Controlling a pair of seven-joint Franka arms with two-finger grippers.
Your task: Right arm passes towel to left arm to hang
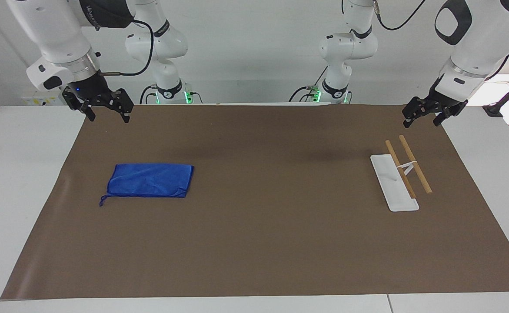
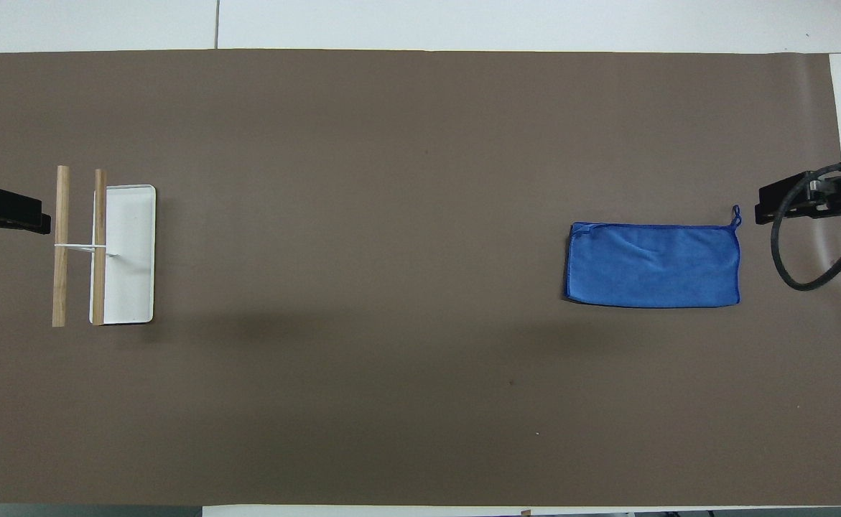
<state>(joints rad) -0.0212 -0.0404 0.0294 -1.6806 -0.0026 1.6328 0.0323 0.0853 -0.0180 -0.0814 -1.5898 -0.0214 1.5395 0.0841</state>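
1. From my remote station I see the bright royal-blue soft cloth towel [image 1: 152, 180] folded flat into a rectangle on the brown paper table cover [image 1: 254, 243], toward the right arm's end of the table.
2. Its long axis runs along the table's length, from one arm's end toward the other. A thin blue cord loop [image 1: 103, 201] trails from the corner that is toward the right arm's end and farther from the robots.
3. Partial lettering shows on the dark band of the right arm; I cannot read it. I see no label on the towel.
4. The right arm's black two-finger gripper with a small blue light [image 1: 106, 114] hangs in the air over the cover's edge at its own end. Its fingers stand apart with nothing between them. The towel lies on the cover well apart from it, untouched.
5. The left arm's black two-finger gripper without a light [image 1: 423, 118] hangs over the cover's other end, fingers spread and empty, well apart from the towel.
6. Below the left gripper stands a white flat-based rack carrying two parallel wooden rods [image 1: 400, 174], bare of cloth.
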